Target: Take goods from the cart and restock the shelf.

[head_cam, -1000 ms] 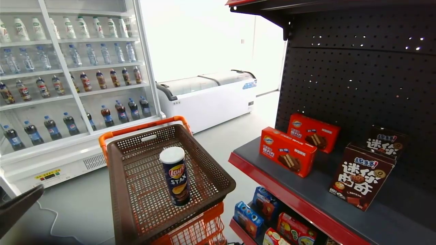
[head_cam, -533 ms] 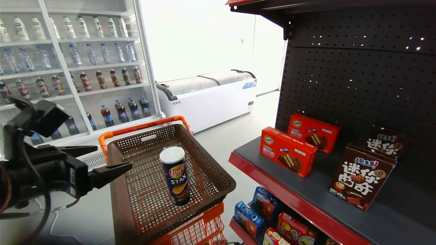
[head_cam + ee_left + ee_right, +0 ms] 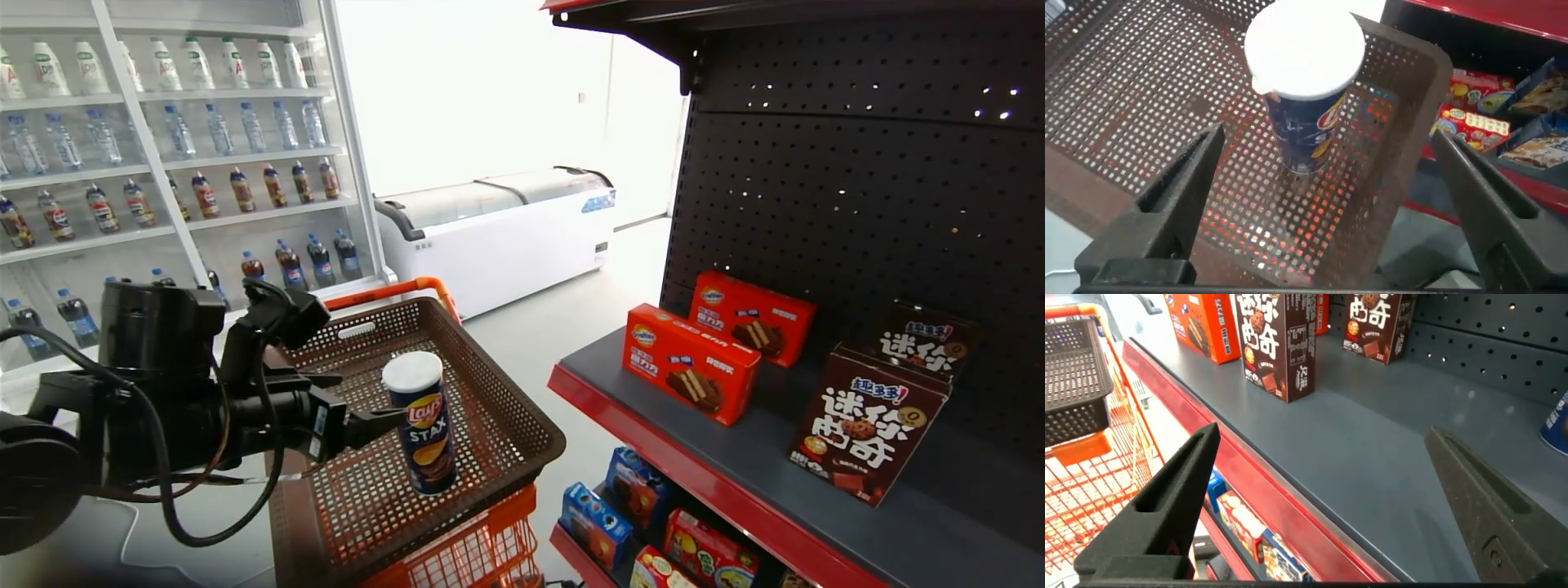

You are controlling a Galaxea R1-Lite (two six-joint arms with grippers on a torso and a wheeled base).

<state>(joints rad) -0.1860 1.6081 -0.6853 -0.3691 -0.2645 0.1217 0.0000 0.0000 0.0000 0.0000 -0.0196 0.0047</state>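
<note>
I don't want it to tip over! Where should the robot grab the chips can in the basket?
Probably best: grip the chips can around its middle, below the white lid, coming level from the robot's left. It stands upright, tall and round, and the open left gripper faces it.

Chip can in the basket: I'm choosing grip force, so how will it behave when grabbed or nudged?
Tall, narrow, upright on the basket mesh, the chip can would probably tip from a sideways nudge, then roll on its round body. It looks like a stiff tube, likely light for its size. Its glossy wrap may slip in the left hand.
</note>
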